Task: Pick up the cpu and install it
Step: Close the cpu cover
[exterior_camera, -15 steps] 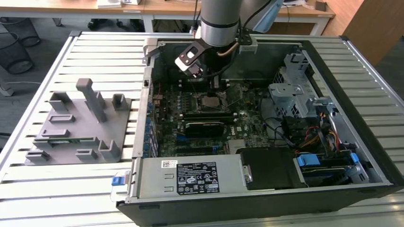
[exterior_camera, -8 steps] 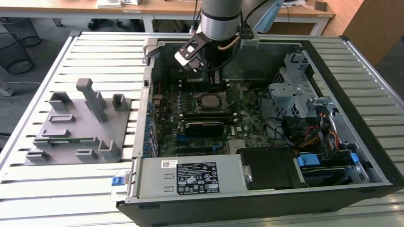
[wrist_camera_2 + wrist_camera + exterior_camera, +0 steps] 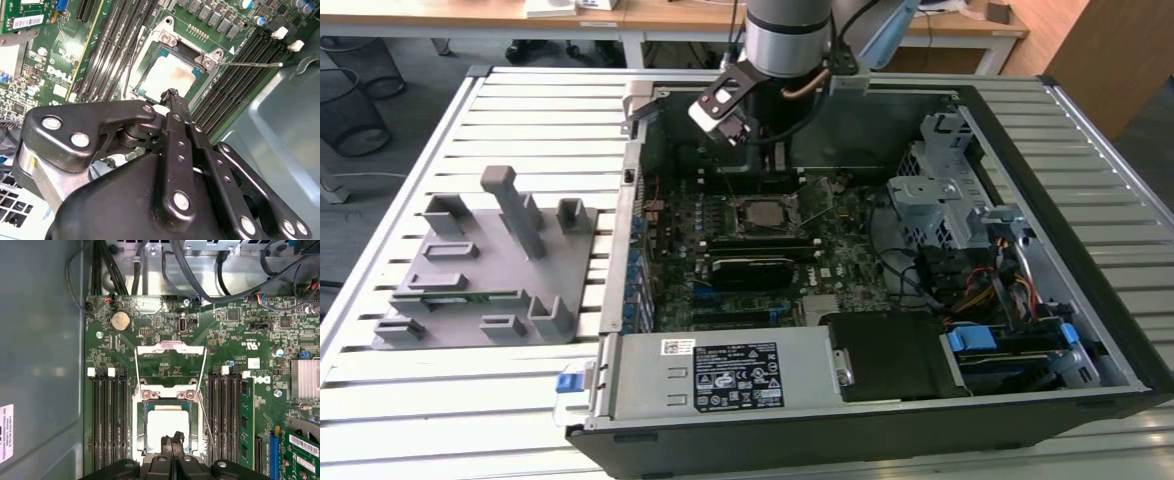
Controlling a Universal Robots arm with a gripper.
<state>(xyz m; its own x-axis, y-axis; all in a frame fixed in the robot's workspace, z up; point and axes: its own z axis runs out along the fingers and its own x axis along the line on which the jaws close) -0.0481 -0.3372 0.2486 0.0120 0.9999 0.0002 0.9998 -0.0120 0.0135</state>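
Item: cpu [image 3: 167, 421], silver top up, lying in the socket [image 3: 143, 405] of the green board [image 3: 235, 340], hinged metal frame [image 3: 171, 347] swung open. We note the fingers [image 3: 168, 444] pressed together, pinching nothing, tips over one edge of the cpu; contact we cannot tell. Labels: white printed stickers on the power supply [image 3: 720, 375] and the case wall [image 3: 40, 365].

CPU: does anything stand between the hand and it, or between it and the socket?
Nothing visible does. The flat silver-topped square cpu already lies in the open metal-framed socket; the hand is right over it.
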